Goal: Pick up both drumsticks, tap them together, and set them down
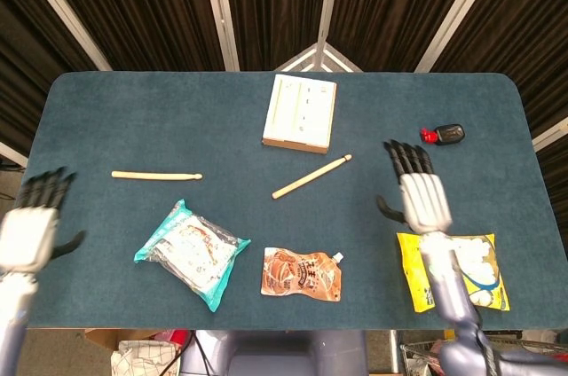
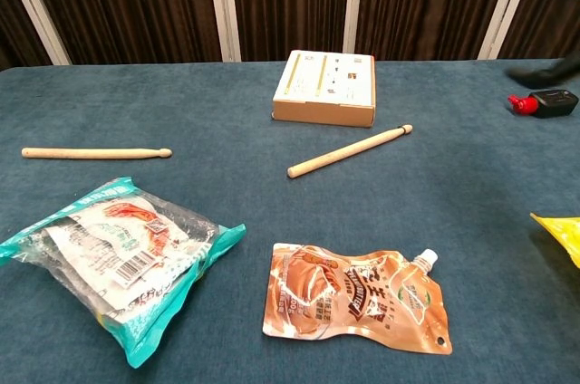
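On the table, both drumsticks (image 1: pixel 156 176) (image 1: pixel 311 176) lay well apart from the spread, empty left hand (image 1: pixel 27 236) and right hand (image 1: pixel 421 200).
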Controlling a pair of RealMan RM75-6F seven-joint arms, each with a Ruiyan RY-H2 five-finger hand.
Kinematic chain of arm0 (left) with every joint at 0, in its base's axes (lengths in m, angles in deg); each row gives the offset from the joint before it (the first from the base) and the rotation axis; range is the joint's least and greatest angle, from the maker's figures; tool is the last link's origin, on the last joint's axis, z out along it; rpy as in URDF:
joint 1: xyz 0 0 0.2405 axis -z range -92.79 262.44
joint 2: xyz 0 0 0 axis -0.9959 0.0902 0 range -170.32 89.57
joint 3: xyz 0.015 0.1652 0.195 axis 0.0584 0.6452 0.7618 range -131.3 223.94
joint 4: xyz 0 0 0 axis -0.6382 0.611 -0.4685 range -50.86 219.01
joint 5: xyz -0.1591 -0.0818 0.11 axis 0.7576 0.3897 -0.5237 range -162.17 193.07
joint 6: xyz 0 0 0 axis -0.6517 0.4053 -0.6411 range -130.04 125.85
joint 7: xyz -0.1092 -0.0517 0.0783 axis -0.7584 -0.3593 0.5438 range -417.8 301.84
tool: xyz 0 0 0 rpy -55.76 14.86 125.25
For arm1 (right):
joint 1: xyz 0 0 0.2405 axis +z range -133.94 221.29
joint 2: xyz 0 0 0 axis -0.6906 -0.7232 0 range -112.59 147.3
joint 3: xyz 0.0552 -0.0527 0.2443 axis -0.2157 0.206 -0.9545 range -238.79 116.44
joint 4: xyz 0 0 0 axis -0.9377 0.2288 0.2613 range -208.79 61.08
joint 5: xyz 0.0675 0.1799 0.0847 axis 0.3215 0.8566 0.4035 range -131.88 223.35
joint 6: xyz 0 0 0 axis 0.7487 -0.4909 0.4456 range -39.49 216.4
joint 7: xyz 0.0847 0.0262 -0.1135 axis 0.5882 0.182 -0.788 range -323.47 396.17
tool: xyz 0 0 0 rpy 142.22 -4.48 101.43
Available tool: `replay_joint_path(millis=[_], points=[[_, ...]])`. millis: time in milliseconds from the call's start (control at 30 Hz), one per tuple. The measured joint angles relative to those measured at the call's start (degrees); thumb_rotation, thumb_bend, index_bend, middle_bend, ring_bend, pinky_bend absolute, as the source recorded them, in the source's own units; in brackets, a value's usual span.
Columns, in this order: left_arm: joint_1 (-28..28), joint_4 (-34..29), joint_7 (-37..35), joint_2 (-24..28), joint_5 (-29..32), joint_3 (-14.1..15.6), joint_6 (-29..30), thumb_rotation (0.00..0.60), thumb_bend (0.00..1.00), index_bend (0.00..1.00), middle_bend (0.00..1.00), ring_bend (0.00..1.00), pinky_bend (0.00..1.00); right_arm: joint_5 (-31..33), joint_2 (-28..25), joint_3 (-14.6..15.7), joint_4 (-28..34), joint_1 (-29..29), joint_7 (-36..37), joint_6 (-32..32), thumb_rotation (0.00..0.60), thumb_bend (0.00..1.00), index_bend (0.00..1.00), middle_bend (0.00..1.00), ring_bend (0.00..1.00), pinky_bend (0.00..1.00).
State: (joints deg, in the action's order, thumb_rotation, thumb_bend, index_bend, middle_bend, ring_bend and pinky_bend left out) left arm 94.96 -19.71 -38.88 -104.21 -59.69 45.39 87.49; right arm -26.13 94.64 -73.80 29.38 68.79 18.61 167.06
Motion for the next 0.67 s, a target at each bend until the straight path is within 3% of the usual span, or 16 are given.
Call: replay_joint_path(millis=[233,433,667], points=[[-7.3,1.7,-2.9,3.0,1.1,2.1,6.1,0.600,0.33,0.05,0.00,0.00,0.00,-11.2,-6.2,9.4,0.3,-9.9,0.0,9.2,0.600,0.36,0.07,0.07,0.05,0.00],[-11.2,1.3,-5.6,4.7,0.0,3.0,9.6,0.600,0.33,0.05,0.00,0.00,0.00,-15.1,-10.3,13.1,-0.3,-14.9,-0.1,13.7,0.600,0.36,0.07,0.05,0.03,0.00],[-13.9,1.4,-7.2,5.6,-0.6,3.6,10.6,0.600,0.33,0.05,0.00,0.00,0.00,-16.1,-13.4,15.2,-0.3,-19.9,-0.2,17.4,0.600,0.36,0.07,0.05,0.02,0.00]])
